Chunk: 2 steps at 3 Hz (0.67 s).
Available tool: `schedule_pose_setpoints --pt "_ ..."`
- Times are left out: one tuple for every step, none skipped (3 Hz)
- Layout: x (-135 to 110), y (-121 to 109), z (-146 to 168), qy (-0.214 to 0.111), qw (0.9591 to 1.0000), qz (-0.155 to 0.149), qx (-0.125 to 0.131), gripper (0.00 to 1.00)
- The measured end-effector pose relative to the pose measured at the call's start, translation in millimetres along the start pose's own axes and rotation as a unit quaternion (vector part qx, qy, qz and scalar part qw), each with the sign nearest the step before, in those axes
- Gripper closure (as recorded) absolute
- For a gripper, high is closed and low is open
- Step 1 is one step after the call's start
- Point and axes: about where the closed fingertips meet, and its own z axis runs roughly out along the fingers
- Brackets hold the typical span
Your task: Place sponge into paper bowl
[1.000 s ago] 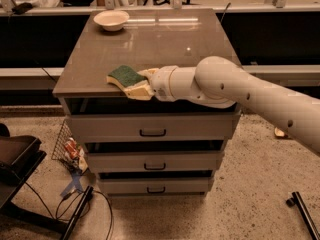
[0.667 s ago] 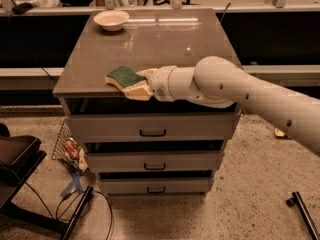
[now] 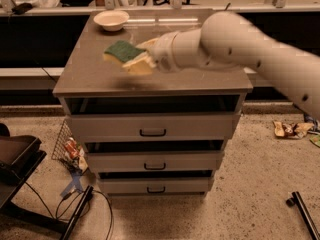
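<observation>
Upper centre of frame, w/ the arm [image 3: 240,46] coming in from the right: pincer [image 3: 142,60] is clenched on the sponge [image 3: 121,51], green scour side up, yellow foam below. Sponge looks lifted off the surface [image 3: 82,79], w/ a soft shadow under it. Paper bowl [image 3: 111,20] sits upright at upper left, near the surface's back-left corner, well apart from sponge & pincer. Below the top: 3 drawers [image 3: 152,126] w/ dark handles. Lower left of frame: cables [image 3: 75,209] on the floor, wire basket [image 3: 64,143] beside the cabinet.
</observation>
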Motion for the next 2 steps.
schedule_pose_setpoints --pt "-25.1 -34.6 -9.3 0.041 0.9991 -0.009 -0.005 1.0" --pt "-17.5 -64.8 28.2 0.108 0.9936 0.014 -0.031 1.0"
